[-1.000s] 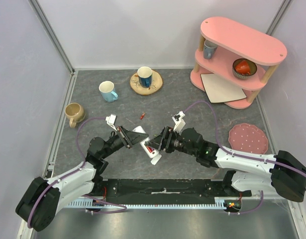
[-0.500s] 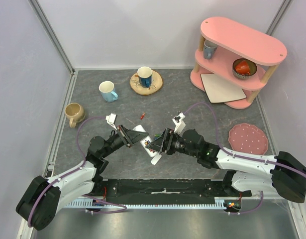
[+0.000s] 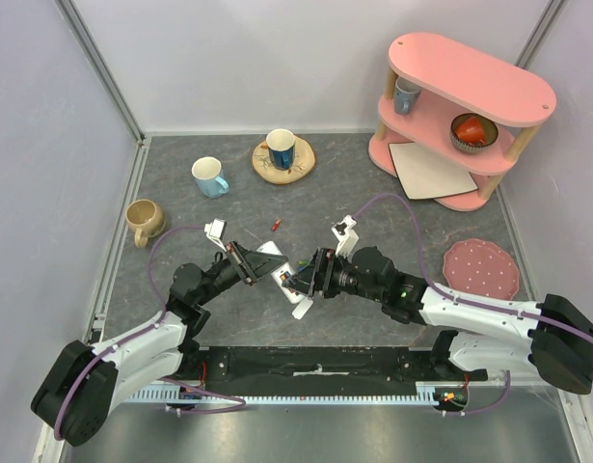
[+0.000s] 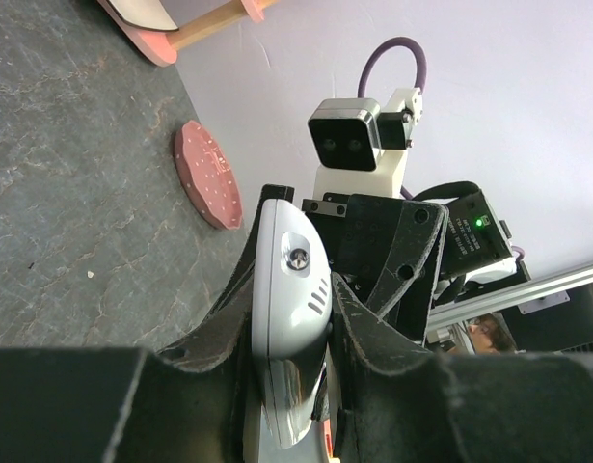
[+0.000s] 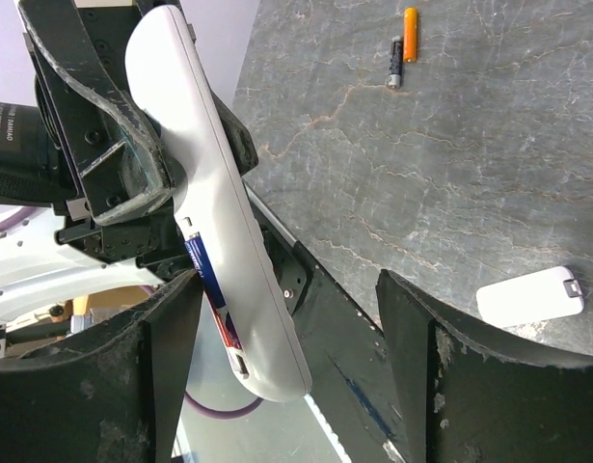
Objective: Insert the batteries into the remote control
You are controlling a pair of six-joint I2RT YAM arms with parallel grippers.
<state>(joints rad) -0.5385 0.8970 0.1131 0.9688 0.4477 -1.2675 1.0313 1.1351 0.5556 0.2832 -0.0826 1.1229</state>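
Smooth white plastic remote control clamped in left tool, right tool spread wide around its lower end, two slim cylindrical batteries laid on grey stone-patterned worktop, label print unreadable

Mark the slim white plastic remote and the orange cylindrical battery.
slim white plastic remote (image 5: 211,188): right wrist view, mid-body.
orange cylindrical battery (image 5: 409,29): right wrist view, its middle.

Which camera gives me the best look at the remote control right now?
The right wrist view: the remote control shows nearly full length, side on, with a battery in its open bay. The left wrist view sees it end-on and foreshortened; the top view shows it small and partly hidden.
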